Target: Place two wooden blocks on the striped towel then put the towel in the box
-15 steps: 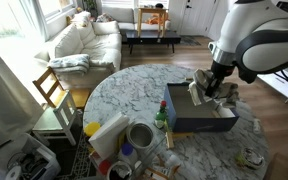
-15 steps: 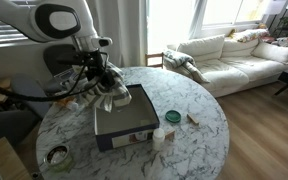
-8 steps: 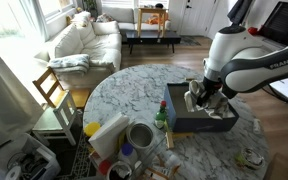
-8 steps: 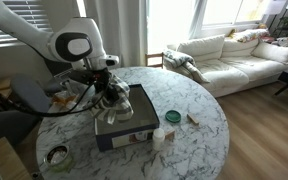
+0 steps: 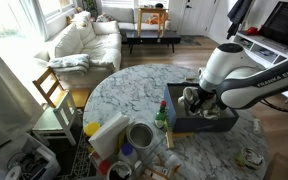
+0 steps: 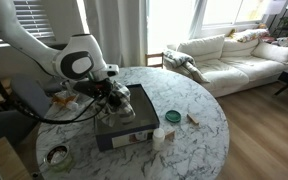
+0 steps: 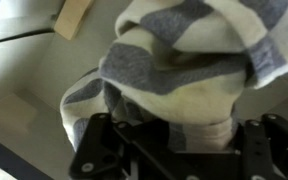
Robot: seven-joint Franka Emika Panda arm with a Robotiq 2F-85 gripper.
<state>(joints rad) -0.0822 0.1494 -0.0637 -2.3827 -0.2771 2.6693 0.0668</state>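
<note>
In an exterior view, holds the towel (image 5: 189, 96) bunched in the gripper (image 5: 194, 102) right over the box (image 5: 206, 123), likely so as to drop straight in. In an exterior view, shows the towel (image 6: 112, 103) low at the box (image 6: 126, 126), fingers buried in cloth. In the wrist view, clamps the striped folds (image 7: 184, 55) tight; cannot tell whether blocks lie wrapped inside, nor what the tan piece (image 7: 72, 18) is

Woven cloth towel (image 7: 189, 55), glossy marble table (image 5: 124, 88)

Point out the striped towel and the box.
striped towel (image 7: 184, 60): wrist view, on its grey-striped upper fold.
box (image 6: 129, 135): in an exterior view, on its dark outer side wall.
</note>
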